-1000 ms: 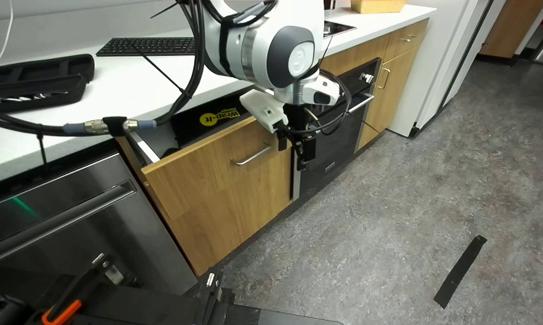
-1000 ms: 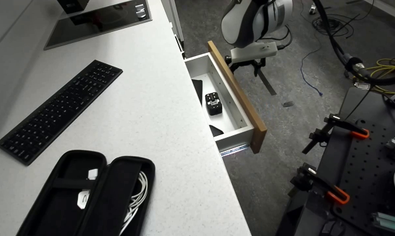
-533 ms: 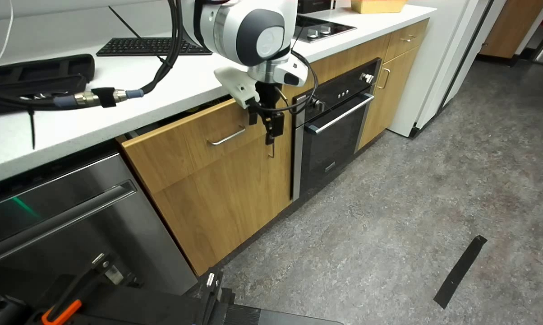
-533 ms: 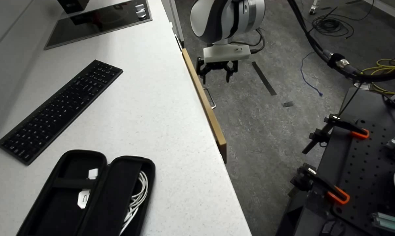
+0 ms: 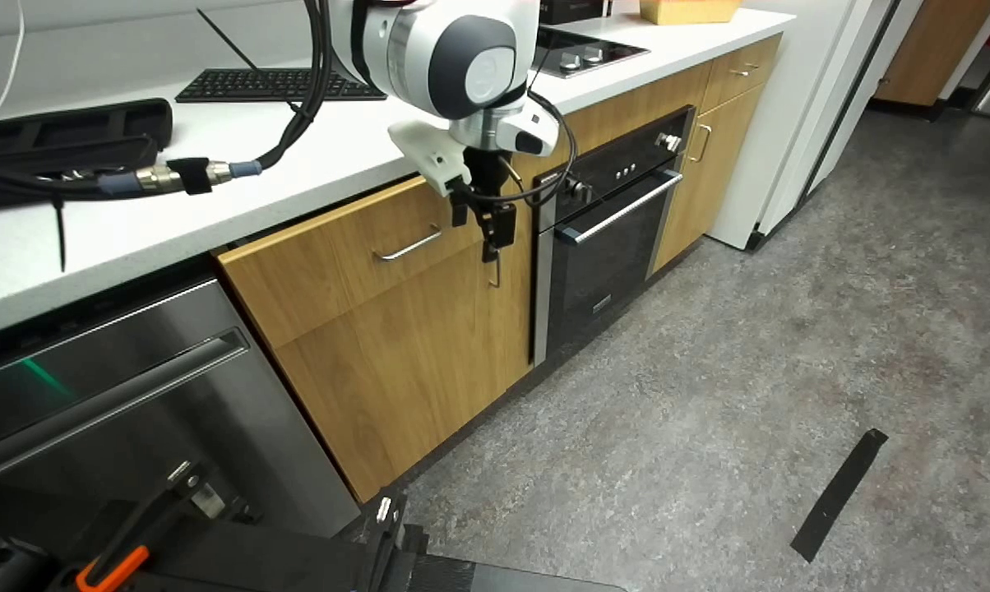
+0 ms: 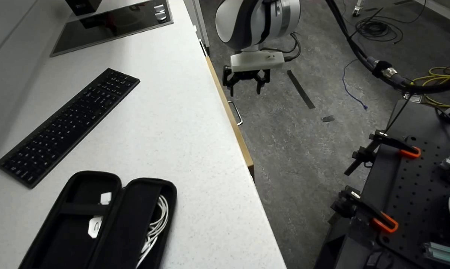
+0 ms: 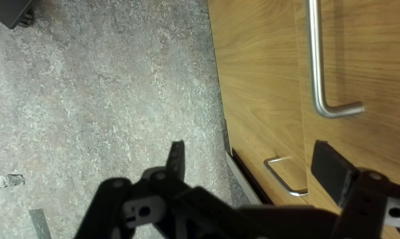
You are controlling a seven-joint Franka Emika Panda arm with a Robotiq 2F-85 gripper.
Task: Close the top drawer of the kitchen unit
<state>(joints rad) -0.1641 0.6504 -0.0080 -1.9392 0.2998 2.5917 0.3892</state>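
The top drawer (image 5: 322, 275) of the kitchen unit (image 5: 413, 370) is pushed nearly in. Its wood front stands slightly proud of the worktop edge, and a strip of its top (image 6: 228, 108) shows in an exterior view. The inside is hidden. Its silver bar handle (image 5: 410, 248) is free; the handle also shows in the wrist view (image 7: 316, 63). My gripper (image 5: 477, 234) is at the oven-side end of the drawer front, pointing down. Its fingers are apart with nothing between them, also in the wrist view (image 7: 249, 144). One finger (image 7: 331, 172) is close to the front; I cannot tell whether it touches.
A black oven (image 5: 610, 222) stands beside the drawer and a steel appliance front (image 5: 133, 411) on its other side. A keyboard (image 6: 70, 125) and an open black case (image 6: 109, 224) lie on the white worktop (image 6: 154, 112). A black bench (image 6: 404, 186) with clamps faces the unit.
The drawer has slid inward from well open, hiding its contents, and the gripper has moved toward the unit with it. In the last half second both have moved only slightly further in.
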